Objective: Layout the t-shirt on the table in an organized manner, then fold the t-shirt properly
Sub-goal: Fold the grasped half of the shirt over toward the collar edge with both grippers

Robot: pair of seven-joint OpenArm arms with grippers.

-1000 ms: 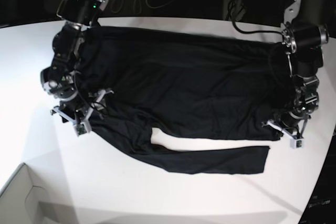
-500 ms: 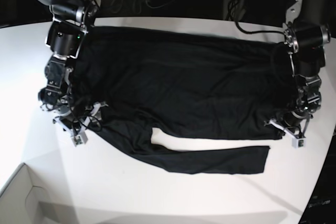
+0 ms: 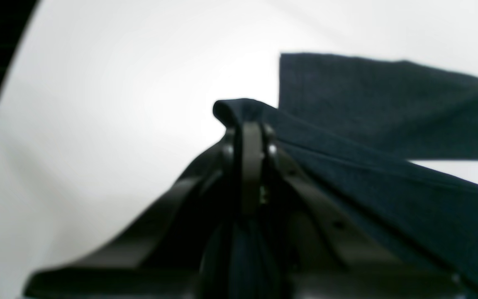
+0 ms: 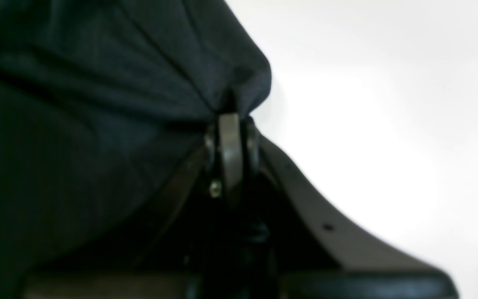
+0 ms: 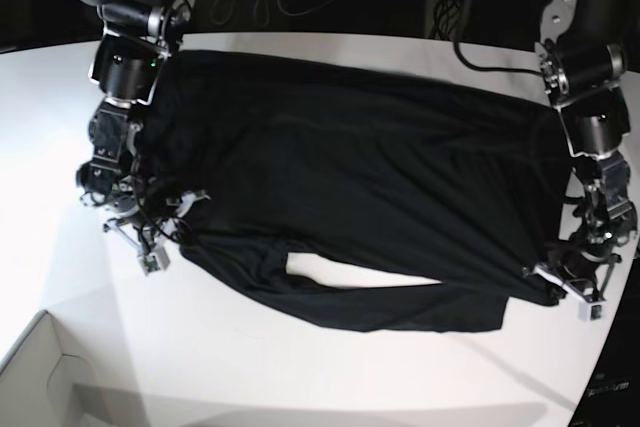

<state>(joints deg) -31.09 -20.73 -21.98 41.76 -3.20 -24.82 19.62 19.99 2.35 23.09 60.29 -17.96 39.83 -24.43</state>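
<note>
The black t-shirt (image 5: 350, 187) lay spread across the white table (image 5: 300, 377), one long sleeve stretched along its near edge. The left gripper (image 3: 249, 124) was clamped tight on a fold of cloth, and the right gripper (image 4: 230, 120) was pinched shut on a bunched corner.

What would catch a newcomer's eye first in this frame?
The black t-shirt spread wide across the white table, one long sleeve trailing along its near edge. At either end a gripper is shut on the fabric: the right gripper at the view's left, the left gripper at its right.
</note>
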